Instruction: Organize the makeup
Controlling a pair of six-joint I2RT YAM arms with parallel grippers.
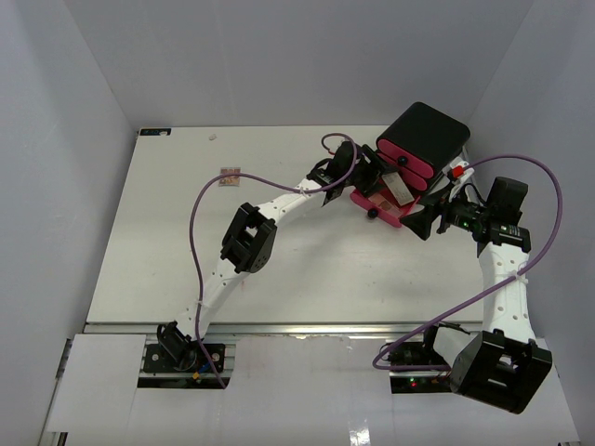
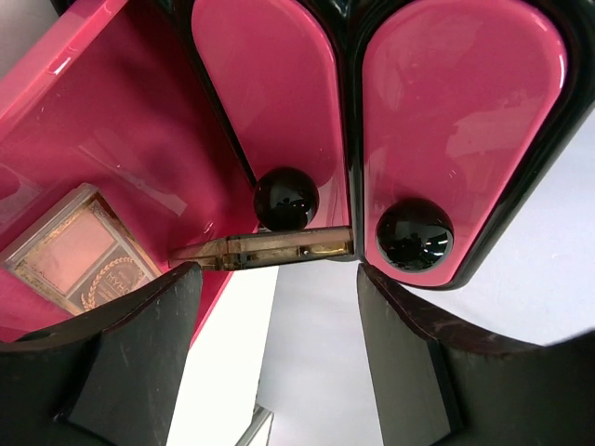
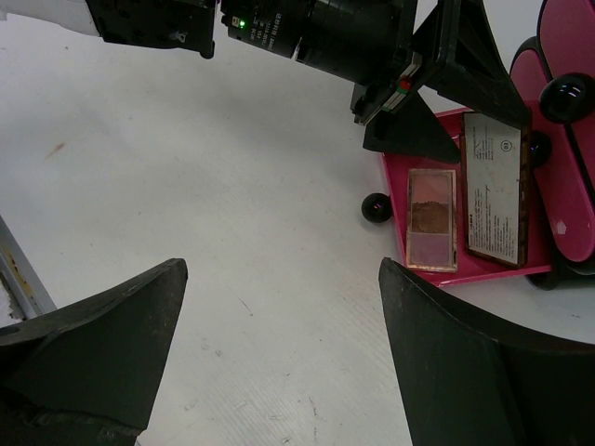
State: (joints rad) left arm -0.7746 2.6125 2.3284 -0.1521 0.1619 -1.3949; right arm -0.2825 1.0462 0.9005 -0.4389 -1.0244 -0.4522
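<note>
On your bench (image 1: 167, 232) the black box (image 1: 428, 130) sits at 1 o'clock; its open drawer (image 3: 446, 275) is pulled out toward 7 o'clock, its black knob (image 3: 376, 207) leading; two closed drawer fronts (image 2: 279, 102) with round black knobs stand right before your left hand (image 2: 279, 274). That arm lies across the bench from 7 o'clock up to the drawer, and a purple cable (image 1: 193, 232) loops wide over the bench at 9 o'clock of it; a second cable arcs past the right arm at 3 o'clock. A small tan-pink piece (image 1: 228, 177), too blurred to name, lies alone well apart at 9 o'clock of the drawer. Inside the drawer you have the eyeshadow palette (image 3: 433, 218) lying flat and, just beside it at 3 o'clock in the right wrist view, the brown case (image 3: 497, 190), label side up. Your left hand is spread, its fingertips (image 2: 177, 288) at the near end of the case and not clamping it; your right hand (image 3: 284, 279) is wide and holds nothing, near the drawer at 4 o'clock.
</note>
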